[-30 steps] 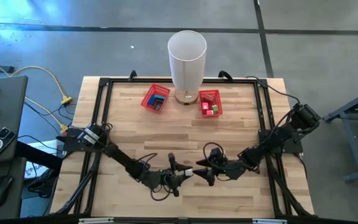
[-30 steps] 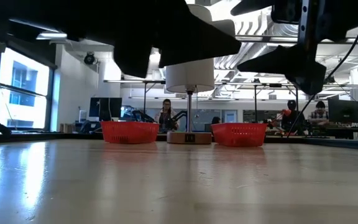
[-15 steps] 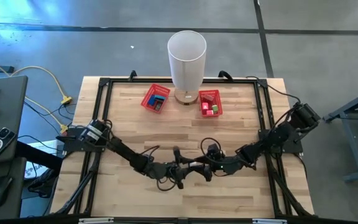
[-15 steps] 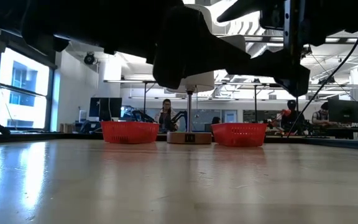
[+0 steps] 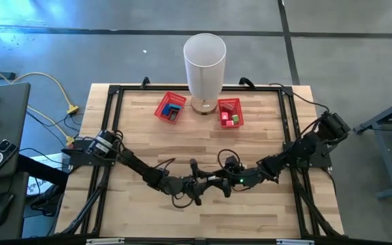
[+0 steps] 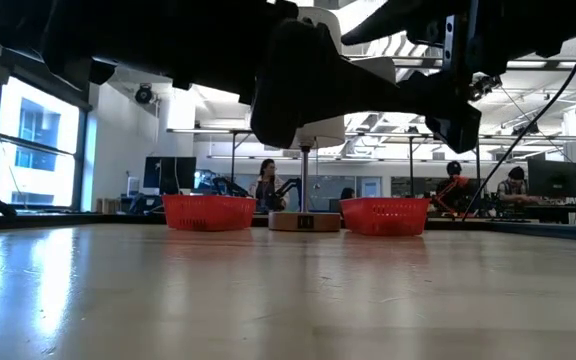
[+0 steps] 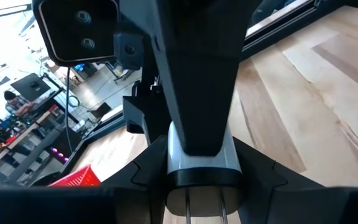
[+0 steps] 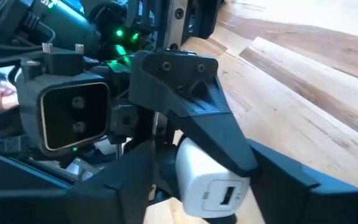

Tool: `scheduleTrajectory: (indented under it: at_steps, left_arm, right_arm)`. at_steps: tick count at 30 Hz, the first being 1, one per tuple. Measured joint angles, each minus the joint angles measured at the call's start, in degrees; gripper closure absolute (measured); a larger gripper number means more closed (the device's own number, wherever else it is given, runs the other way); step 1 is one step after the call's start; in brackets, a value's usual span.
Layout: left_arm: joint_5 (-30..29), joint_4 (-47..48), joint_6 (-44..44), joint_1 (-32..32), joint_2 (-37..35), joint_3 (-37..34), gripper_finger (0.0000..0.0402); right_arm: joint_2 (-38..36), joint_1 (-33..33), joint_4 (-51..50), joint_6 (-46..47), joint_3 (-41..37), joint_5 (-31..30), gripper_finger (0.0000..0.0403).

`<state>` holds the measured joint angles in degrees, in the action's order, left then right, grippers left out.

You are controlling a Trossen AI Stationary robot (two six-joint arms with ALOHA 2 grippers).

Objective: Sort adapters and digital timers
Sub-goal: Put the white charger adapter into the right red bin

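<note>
Adapter: a white USB adapter (image 8: 207, 180) is up off the table (image 5: 264, 129), between the two grippers where they meet, at about 6 o'clock from the lamp (image 5: 205, 68).
Left gripper: the left gripper (image 5: 201, 184) pinches the adapter, prongs end toward its own wrist camera.
Right gripper: the right gripper (image 5: 218, 182) faces it tip to tip, fingers around the same adapter; whether they have clamped cannot be told.
Count: two red baskets (image 5: 171, 107) (image 5: 229, 112) at the far edge, one at 8 o'clock and one at 4 o'clock of the lamp base; one adapter in the air; small items lie in each basket, too small to count.
Change: a second ago the grippers were apart with the adapter in the left one alone; they have since closed the gap.
Background: people sit at desks beyond the table.
</note>
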<state>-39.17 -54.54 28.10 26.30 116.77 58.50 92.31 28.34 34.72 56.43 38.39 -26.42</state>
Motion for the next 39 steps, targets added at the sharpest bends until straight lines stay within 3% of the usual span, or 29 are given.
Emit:
scheduleTrajectory:
  at_steps: [9, 39]
  left_arm:
    - [-0.1, 0.1, 0.2, 0.1, 0.0, 0.0, 0.0273]
    - [-0.6, -1.4, 3.1, 4.1, 0.1, -0.1, 0.0247]
  right_arm:
    - [0.0, -0.1, -0.7, -1.0, 0.0, 1.1, 0.0281]
    - [0.0, 0.3, -4.0, -4.7, 0.0, -0.5, 0.0283]
